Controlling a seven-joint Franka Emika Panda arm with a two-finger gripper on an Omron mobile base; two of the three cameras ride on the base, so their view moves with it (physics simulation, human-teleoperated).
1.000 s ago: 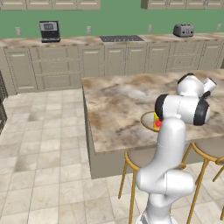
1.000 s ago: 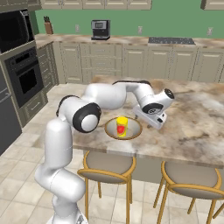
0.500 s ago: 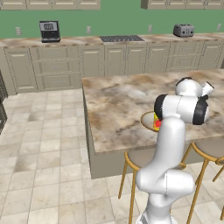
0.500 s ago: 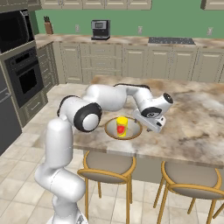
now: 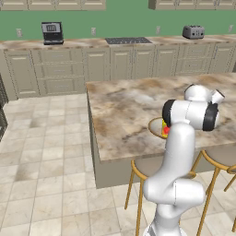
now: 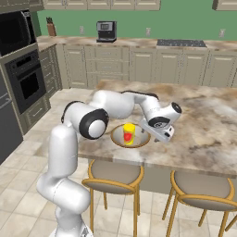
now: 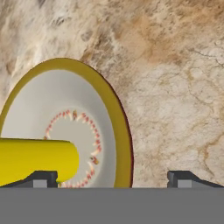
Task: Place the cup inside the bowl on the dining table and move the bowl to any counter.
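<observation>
The yellow cup (image 6: pixel 129 133) stands inside the bowl (image 6: pixel 116 138) on the dining table (image 6: pixel 208 134). The gripper (image 6: pixel 163 137) sits wide apart beside the bowl, holding nothing.

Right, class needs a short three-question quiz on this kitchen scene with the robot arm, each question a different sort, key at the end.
1. True or false: the cup stands upright inside the bowl.
2. The bowl rests on: A) a wall-side counter B) the dining table C) a stool D) the floor.
3. Fill in: the pincer beside the bowl has its jaws ____.

Key: 1 true; 2 B; 3 open.
</observation>
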